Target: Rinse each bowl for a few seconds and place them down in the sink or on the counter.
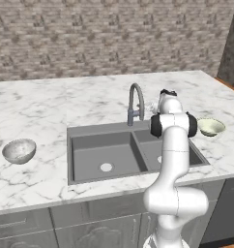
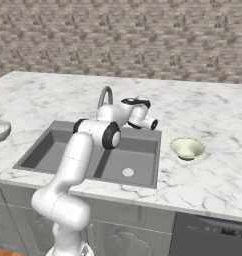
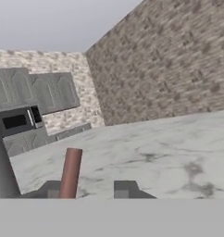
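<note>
Currently both sink (image 1: 90, 155) basins hold nothing but drains. Grey bowl (image 1: 19, 150) sits mid-left on the counter (image 1: 41, 106), cream bowl (image 2: 187, 148) mid-right beside the sink; both look empty. Gripper (image 3: 89, 190) hovers by the faucet (image 1: 135, 103), a reddish rod (image 3: 70, 173) at its left fingertip; can't tell whether it's clamped.

A: What does the arm (image 1: 174, 160) look like, seen over the sink (image 1: 104, 155)?

B: Glossy white rounded tube links, thick bulbous joints. Black round caps sit on both sides of the elbow (image 2: 111, 135) nearest the sink.

A: And the hand?

B: White, with a dark band on top (image 2: 135, 102); stubby dark grey square fingertips (image 3: 125, 189).
</note>
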Controlling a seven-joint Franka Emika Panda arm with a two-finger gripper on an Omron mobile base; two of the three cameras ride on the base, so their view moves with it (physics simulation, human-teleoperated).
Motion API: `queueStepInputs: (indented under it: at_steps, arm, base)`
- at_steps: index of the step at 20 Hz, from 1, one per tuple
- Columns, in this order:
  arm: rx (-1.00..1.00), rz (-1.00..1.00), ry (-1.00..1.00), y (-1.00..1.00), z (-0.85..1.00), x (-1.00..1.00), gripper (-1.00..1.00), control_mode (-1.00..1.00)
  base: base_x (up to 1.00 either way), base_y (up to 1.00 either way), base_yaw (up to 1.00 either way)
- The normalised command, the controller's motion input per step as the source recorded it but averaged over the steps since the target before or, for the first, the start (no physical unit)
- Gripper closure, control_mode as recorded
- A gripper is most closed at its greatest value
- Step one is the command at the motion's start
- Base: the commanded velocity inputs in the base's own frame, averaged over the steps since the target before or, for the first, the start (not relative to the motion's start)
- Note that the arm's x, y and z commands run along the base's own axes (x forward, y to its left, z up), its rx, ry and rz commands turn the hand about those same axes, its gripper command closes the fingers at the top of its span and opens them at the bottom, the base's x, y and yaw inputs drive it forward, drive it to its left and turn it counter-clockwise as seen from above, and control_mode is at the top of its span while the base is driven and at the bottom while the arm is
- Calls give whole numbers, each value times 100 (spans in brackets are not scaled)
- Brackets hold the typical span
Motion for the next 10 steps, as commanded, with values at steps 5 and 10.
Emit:
queueStepInputs:
  at_steps: [5, 10]
  arm:
    - [0, -1, 16, -80, -13, -2, 100, -100]
    - [0, 0, 16, -85, -25, -8, 100, -100]
  base:
    - [0, 0, 0]
    - [0, 0, 0]
